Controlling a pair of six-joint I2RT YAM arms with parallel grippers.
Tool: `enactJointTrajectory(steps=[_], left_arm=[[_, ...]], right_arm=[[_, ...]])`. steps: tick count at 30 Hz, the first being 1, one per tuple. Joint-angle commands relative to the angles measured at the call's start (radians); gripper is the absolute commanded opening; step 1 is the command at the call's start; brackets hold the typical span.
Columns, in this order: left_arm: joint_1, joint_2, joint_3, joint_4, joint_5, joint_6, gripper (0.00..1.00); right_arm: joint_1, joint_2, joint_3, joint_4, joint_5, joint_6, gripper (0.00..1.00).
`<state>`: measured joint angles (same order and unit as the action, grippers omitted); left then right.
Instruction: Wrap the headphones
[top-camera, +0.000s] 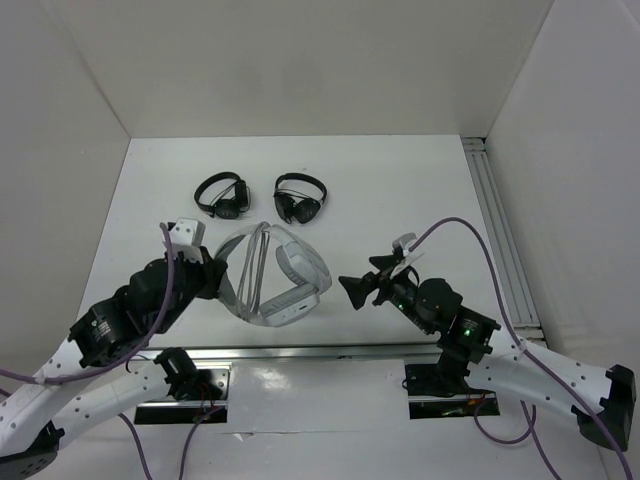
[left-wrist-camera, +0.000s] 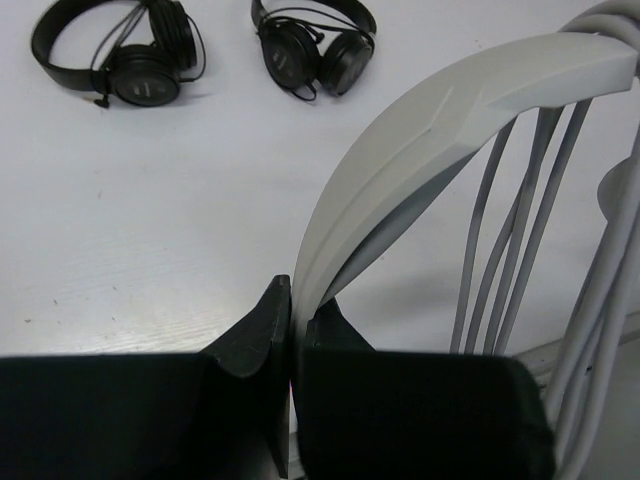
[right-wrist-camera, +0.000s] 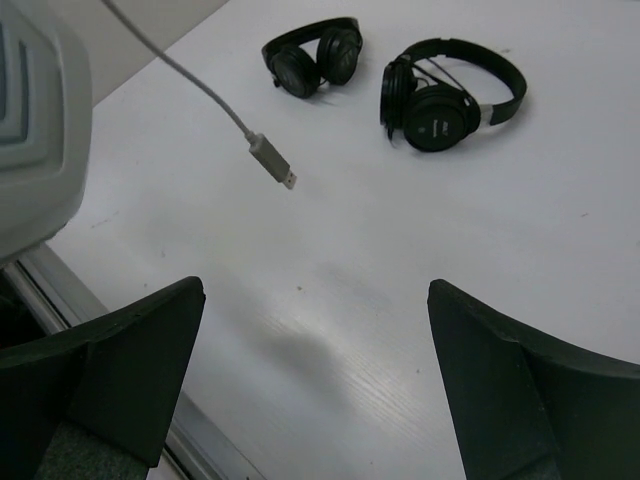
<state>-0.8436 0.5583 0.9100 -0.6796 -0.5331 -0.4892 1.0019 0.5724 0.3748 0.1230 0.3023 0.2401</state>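
While left gripper (left-wrist-camera: 300, 315) clamps large white-and-grey plastic over-ear headphones (top-camera: 300, 265) by stiff headband (left-wrist-camera: 430, 110) | right gripper (right-wrist-camera: 315, 310) wide open, empty | thin grey cable (right-wrist-camera: 200, 87) limp — grasp near plug (right-wrist-camera: 272, 162)

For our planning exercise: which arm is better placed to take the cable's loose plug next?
Right. The right gripper is open and empty, the plug just ahead; the left gripper is clamped on the headband.
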Motion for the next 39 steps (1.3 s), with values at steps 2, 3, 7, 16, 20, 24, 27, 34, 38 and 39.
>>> enactJointTrajectory(steps=[2,3,7,16,20,24,27,34,38,39], left_arm=[[0.001,-0.069,-0.002,0.071,0.100,-0.138,0.00],[0.001,-0.069,-0.002,0.071,0.101,-0.138,0.00],[0.001,-0.087,-0.037,0.080,0.142,-0.147,0.00],[0.001,0.027,-0.057,-0.012,0.066,-0.247,0.00],[0.101,0.297,-0.124,0.196,0.106,-0.194,0.00],[0.320,0.662,-0.125,0.472,0.269,-0.163,0.00],[0.403,0.918,-0.033,0.576,0.349,-0.140,0.00],[0.425,1.180,0.156,0.583,0.383,-0.149,0.00],[0.407,1.189,0.165,0.556,0.374,-0.158,0.00],[0.406,1.189,0.165,0.540,0.374,-0.158,0.00]], right_arm=[[0.007,-0.057,0.113,-0.124,0.148,-0.016,1.00],[0.007,-0.057,0.124,-0.140,0.181,-0.016,1.00],[0.007,-0.078,0.150,-0.189,0.303,0.045,1.00],[0.007,-0.020,0.246,-0.264,0.353,0.068,1.00],[0.007,0.030,0.276,-0.240,0.281,0.044,1.00],[0.017,0.096,0.295,-0.212,0.227,0.005,1.00],[0.017,0.132,0.296,-0.185,0.199,-0.015,1.00],[0.026,0.165,0.237,-0.134,0.161,-0.015,1.00],[0.035,0.165,0.237,-0.123,0.130,-0.024,1.00],[0.035,0.153,0.237,-0.123,0.118,-0.024,1.00]])
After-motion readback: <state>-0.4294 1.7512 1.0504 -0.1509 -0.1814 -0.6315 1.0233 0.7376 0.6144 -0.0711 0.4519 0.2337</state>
